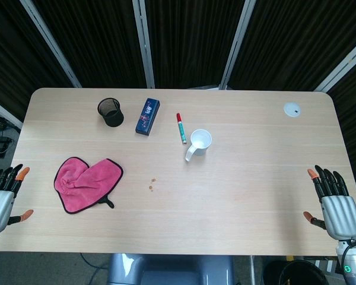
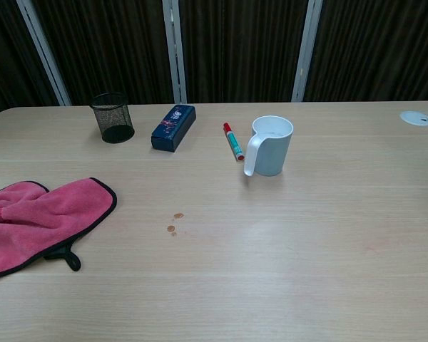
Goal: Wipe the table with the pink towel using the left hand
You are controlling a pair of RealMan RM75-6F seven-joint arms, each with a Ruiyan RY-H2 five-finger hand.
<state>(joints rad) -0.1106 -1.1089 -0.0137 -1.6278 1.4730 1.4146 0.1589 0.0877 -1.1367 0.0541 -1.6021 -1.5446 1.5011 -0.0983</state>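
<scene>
The pink towel (image 1: 86, 183) (image 2: 39, 221) lies flat on the desk (image 1: 243, 202) (image 2: 307, 271), in the near left portion of the surface, rumpled and folded over itself with a black trimmed edge. In the head view its long axis runs diagonally, from the lower left corner near the desk's front edge up toward the right and away from the robot. A small black hanging loop (image 1: 108, 203) (image 2: 70, 258) projects from its near right edge and points toward the front of the desk. Just to the right of the towel, apart from it, a few small brown spots (image 1: 151, 185) (image 2: 174, 222) mark the desk surface. Further back stand a black mesh pen cup (image 1: 110, 111) (image 2: 113, 117), upright, and beside it to the right a dark blue box (image 1: 148, 116) (image 2: 174, 127) lying flat with its long axis running front to back at a slight slant. To the right of the box lies a red and green marker (image 1: 181, 128) (image 2: 233, 141), also aligned roughly front to back, and just beside it a white mug (image 1: 199, 143) (image 2: 270, 146) stands upright with its handle turned toward the front left. A round white grommet (image 1: 292, 109) (image 2: 416, 117) sits in the far right corner. The left hand (image 1: 1, 199) hovers above the left front edge of the desk, well apart from the towel, fingers (image 1: 12, 176) extended, spread and holding nothing. The right hand (image 1: 335, 206) is at the right front edge, fingers likewise extended and empty. Neither hand appears in the chest view.
</scene>
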